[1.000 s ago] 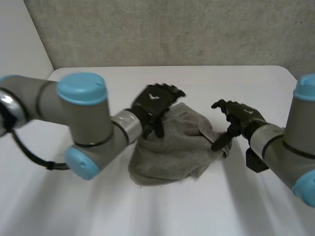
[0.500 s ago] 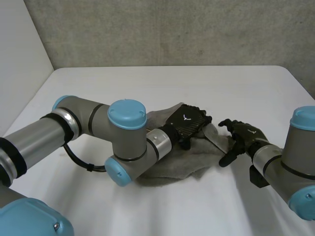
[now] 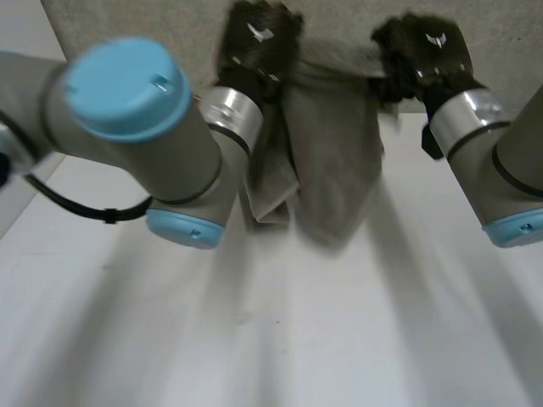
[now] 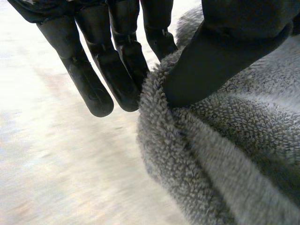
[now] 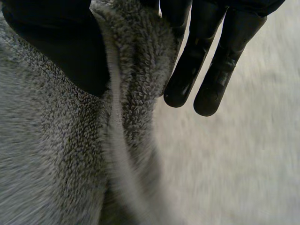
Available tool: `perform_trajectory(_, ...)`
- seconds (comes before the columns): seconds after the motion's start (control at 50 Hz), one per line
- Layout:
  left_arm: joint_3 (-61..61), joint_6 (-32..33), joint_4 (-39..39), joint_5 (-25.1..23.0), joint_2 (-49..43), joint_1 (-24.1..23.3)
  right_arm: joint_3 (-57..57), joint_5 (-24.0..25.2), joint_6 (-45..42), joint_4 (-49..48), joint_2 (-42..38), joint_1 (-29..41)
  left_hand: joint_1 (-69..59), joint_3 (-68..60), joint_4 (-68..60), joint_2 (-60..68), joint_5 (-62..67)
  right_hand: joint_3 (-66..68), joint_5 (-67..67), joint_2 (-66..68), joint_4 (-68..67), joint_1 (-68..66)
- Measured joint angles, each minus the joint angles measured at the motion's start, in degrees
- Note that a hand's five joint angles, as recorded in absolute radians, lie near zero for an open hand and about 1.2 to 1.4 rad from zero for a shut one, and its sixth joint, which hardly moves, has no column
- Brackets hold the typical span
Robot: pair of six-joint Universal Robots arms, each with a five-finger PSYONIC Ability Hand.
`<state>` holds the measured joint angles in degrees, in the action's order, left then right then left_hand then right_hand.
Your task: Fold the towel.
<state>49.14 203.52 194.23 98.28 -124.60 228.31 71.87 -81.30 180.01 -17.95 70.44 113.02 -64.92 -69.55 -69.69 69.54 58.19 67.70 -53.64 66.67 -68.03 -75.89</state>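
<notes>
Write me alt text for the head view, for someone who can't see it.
A grey towel hangs bunched in the air between the robot's two black hands, above a white table. The left hand grips one end of its upper edge and the right hand grips the other.

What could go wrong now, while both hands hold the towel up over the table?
1. The left hand pinches only an edge of the towel between thumb and fingers, so it might slip out.
2. The right hand likewise grips just an edge.
3. The towel hangs bunched in long folds over the table, so laying it down may give a crooked fold.
</notes>
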Motion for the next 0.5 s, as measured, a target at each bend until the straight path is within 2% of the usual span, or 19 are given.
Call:
perform_trajectory(0.06, 5.7, 0.2, -0.3, 6.7, 5.0, -0.1, 0.6, -0.2, -4.6, 0.9, 1.2, 2.7, 0.0, -0.1, 0.0, 0.0, 0.2, 0.0, 0.0, 0.1, 0.0, 0.0)
perform_trajectory(0.12, 14.6, 0.3, -1.2, 11.1, 9.5, -0.2, 1.9, -0.2, -9.5, 4.5, 1.2, 4.8, 0.0, -0.1, 0.0, 0.0, 0.7, 0.0, -0.8, 0.5, -0.1, -0.4)
perform_trajectory(0.2, 27.2, 0.2, -1.9, 13.9, 14.1, -0.8, 4.0, -0.2, -16.4, 12.2, -0.3, 7.1, 0.0, -0.1, 0.0, 0.0, 0.7, 0.0, -2.7, 0.5, -0.4, -1.7)
perform_trajectory(0.26, 39.3, -0.1, -2.2, 14.8, 16.3, -3.8, 6.1, 0.0, -21.5, 21.2, -3.5, 8.9, 0.0, -0.1, 0.0, 0.1, 0.7, 0.2, -3.0, 1.0, -0.4, -2.2)
perform_trajectory(0.36, 46.7, -0.5, -2.3, 14.7, 15.8, -8.4, 7.9, 0.2, -23.6, 27.7, -6.7, 9.8, 0.0, 3.1, 3.3, -3.1, -1.2, 0.2, -3.1, 1.0, -0.4, -2.3)
perform_trajectory(0.44, 49.7, -1.0, -2.6, 14.3, 14.7, -12.0, 9.7, 0.3, -23.8, 29.9, -8.3, 10.0, 21.1, 25.4, 25.6, -25.5, -24.3, 0.2, -3.2, 1.0, -0.4, -2.4)
perform_trajectory(0.46, 49.7, -1.0, -2.6, 14.3, 14.7, -12.0, 9.7, 0.3, -23.8, 29.9, -8.3, 10.0, 21.1, 25.4, 25.6, -25.5, -24.3, 0.2, -3.2, 1.0, -0.4, -2.4)
perform_trajectory(0.48, 49.6, -1.2, -2.7, 14.2, 14.7, -12.4, 10.5, 0.3, -23.6, 29.8, -8.3, 9.9, 32.6, 36.5, 36.8, -37.5, -35.2, 0.2, -3.2, 1.0, -0.4, -2.4)
perform_trajectory(0.5, 49.5, -1.2, -2.7, 14.2, 14.8, -12.5, 10.8, 0.3, -23.6, 29.6, -8.1, 9.9, 36.7, 40.7, 40.9, -40.7, -39.5, 0.2, -3.2, 1.0, -0.4, -2.4)
